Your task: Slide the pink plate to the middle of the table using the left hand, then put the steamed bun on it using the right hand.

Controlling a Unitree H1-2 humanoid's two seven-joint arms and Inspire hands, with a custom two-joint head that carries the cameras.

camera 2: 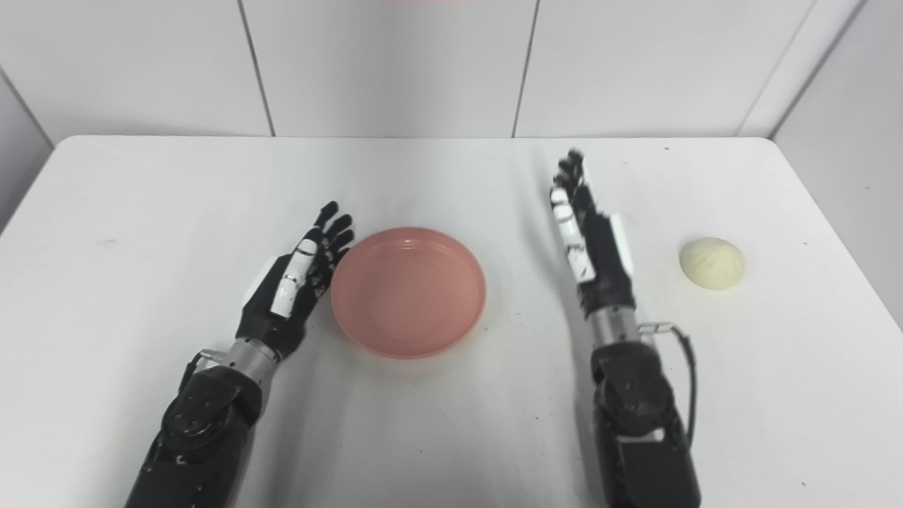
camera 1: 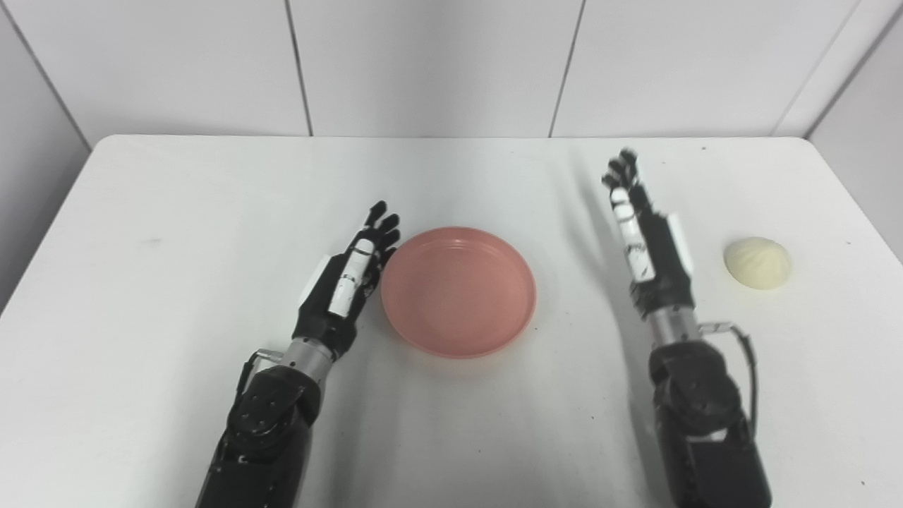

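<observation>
The pink plate (camera 1: pixel 458 289) lies empty near the middle of the white table (camera 1: pixel 176 212). My left hand (camera 1: pixel 349 279) is open, fingers straight, its edge against the plate's left rim. The pale steamed bun (camera 1: pixel 758 262) sits on the table at the right. My right hand (camera 1: pixel 645 236) is open and raised above the table, between the plate and the bun, touching neither. In the right eye view the plate (camera 2: pixel 408 289), bun (camera 2: pixel 712 262), left hand (camera 2: pixel 296 279) and right hand (camera 2: pixel 591 243) stand the same way.
White wall panels (camera 1: pixel 437 63) stand behind the table's far edge. The table's right edge runs close past the bun. Nothing else lies on the table.
</observation>
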